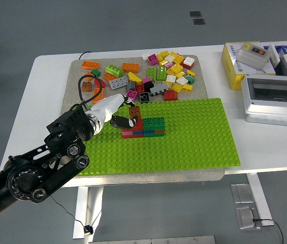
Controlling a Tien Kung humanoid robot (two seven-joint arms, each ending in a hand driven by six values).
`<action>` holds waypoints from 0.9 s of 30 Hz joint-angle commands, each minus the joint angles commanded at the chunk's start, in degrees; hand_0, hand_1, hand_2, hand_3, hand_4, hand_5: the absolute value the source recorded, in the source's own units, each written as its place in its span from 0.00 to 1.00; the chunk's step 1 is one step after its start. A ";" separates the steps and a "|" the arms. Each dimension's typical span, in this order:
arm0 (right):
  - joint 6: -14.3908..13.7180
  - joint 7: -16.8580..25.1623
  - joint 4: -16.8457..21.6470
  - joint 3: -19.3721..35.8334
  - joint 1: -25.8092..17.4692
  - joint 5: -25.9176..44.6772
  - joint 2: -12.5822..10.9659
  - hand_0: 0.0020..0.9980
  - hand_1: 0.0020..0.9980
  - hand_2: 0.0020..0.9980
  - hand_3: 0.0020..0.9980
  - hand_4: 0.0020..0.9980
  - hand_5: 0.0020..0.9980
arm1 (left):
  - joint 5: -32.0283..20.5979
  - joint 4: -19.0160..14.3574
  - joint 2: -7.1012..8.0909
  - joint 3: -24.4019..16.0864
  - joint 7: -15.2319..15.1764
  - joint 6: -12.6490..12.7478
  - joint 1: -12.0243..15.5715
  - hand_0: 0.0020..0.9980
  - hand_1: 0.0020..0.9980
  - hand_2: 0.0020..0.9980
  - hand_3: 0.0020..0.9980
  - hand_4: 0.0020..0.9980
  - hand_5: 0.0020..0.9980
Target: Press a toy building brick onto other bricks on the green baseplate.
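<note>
- The white worktop [46,76] is carrying everything, with its near edge running along the lower part of the view.
- A grey mat [77,76] is lying across the worktop's left and middle, and the green baseplate [194,137] is resting on the mat's near half.
- The left arm is reaching in from the lower left corner, and its left hand [114,109] is hovering over the baseplate's far left part.
- A grey enclosure with a clear lid [274,100] is sitting on the worktop to the right of the baseplate, well apart from the bricks.
- A yellow box [232,71] is standing behind that enclosure, with a white button unit [253,56] lying on top of it.
- A heap of loose bricks [138,73] in orange, yellow, green, pink, white and red is lying spread over the mat's far half, beyond the baseplate.
- A low brick stack [146,128] in red, green, blue and pink is standing on the baseplate, just right of the left hand.
- The fingers [122,121] are gripping a small brown brick [134,113], which is being held right at the top left corner of the brick stack; whether it is touching the stack cannot be told.
</note>
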 joint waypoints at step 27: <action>-0.02 0.14 0.00 -0.24 0.11 0.75 0.06 0.71 0.64 0.68 0.75 0.61 1.00 | -1.50 5.11 -1.72 3.24 -0.77 0.88 -1.22 0.93 0.86 0.85 0.57 0.61 0.23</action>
